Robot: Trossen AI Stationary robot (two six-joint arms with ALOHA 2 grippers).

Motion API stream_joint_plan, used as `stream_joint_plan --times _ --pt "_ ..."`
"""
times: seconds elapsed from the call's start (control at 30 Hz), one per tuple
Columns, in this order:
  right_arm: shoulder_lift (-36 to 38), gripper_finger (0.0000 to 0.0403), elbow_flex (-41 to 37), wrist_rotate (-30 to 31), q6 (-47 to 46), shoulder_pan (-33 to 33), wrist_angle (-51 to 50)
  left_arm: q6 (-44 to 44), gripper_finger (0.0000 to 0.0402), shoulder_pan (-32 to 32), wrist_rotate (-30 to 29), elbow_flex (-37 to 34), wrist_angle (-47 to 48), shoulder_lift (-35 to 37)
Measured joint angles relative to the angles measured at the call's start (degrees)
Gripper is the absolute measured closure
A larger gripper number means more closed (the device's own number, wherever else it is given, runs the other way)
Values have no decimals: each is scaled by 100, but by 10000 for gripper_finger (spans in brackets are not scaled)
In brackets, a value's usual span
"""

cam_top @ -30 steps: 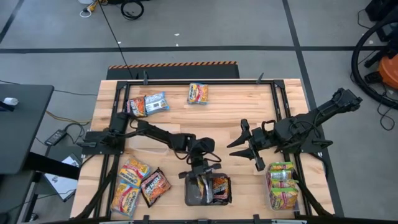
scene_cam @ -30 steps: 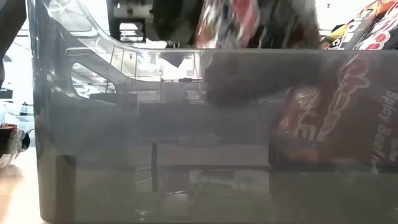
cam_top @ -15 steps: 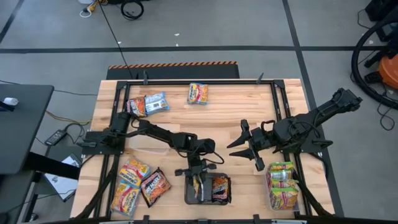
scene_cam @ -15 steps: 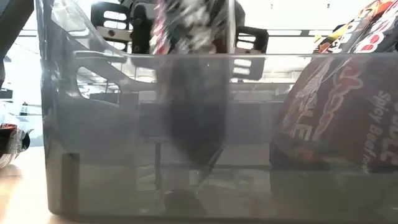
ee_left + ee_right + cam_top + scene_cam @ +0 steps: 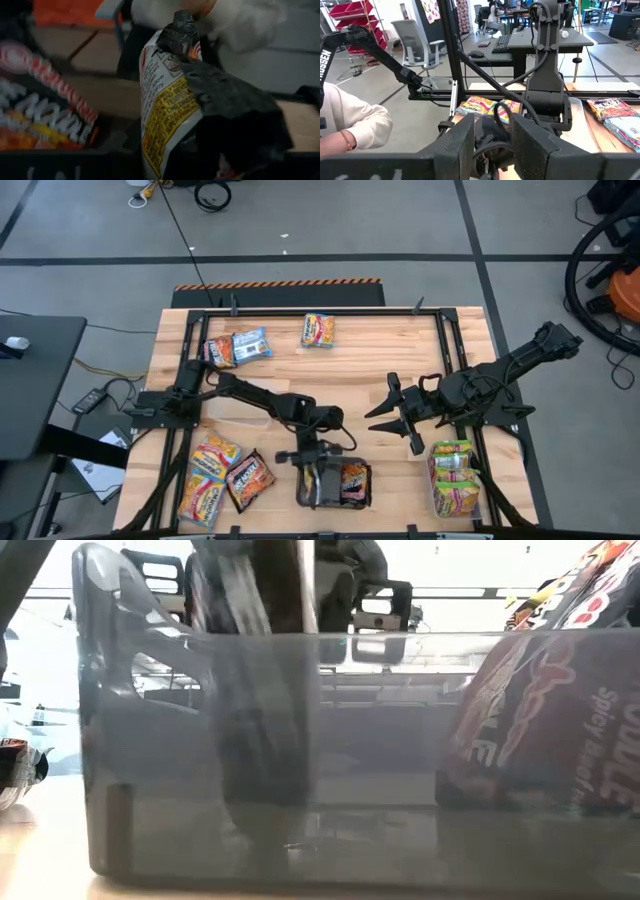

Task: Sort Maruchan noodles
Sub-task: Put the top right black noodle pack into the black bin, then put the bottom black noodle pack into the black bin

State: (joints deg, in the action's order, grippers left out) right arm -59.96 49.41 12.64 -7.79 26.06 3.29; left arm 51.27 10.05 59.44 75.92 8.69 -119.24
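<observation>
My left gripper (image 5: 312,463) stands over the clear tub (image 5: 303,498) at the table's near edge, shut on a dark brown-black noodle packet (image 5: 165,115) with a white-and-yellow back. Through the tub's wall the packet (image 5: 255,730) shows hanging down inside. A second dark packet (image 5: 545,730) leans against the tub's right side. My right gripper (image 5: 385,408) waits open above the table's right half, touching nothing. Loose packets lie flat at the far left (image 5: 238,347), the far middle (image 5: 318,330) and the near left (image 5: 225,477). My left gripper pinches the dark packet between its two fingers, pointing more sideways than down. One finger (image 5: 235,110) lies on a broad face of the packet beside the yellow label (image 5: 160,125); the packet hides the other. The packet hangs upright with its crimped end (image 5: 181,30) downward inside the tub.
A second clear tub (image 5: 455,478) at the near right holds yellow-green packets. A black frame rail (image 5: 330,310) runs round the table. Bare wood lies in the middle (image 5: 350,370). A person's sleeve (image 5: 350,125) shows beyond the table in the right wrist view.
My left gripper has moved a little to the left, and gone down. The dark packet it holds has swung from tilted above the tub's rim to upright and now hangs deep inside the tub's left part.
</observation>
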Motion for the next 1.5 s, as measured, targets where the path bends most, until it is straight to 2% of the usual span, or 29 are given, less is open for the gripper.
stream_joint_plan --times 0.17,0.77,0.87,1.2,1.5 --pt "-2 272 0 4 0 -2 -2 -276 263 195 -667 7 -167 5" --pt "-2 272 0 17 0 -4 -4 -559 185 263 -772 -7 150 410" --pt "-2 272 -2 17 2 -4 -46 -616 182 300 -782 -7 272 509" --pt "-2 272 -2 -22 162 -4 -59 -1631 182 339 -791 -4 582 791" --pt "-2 272 -2 -28 199 0 -133 -2398 182 476 -1288 -7 1195 1296"
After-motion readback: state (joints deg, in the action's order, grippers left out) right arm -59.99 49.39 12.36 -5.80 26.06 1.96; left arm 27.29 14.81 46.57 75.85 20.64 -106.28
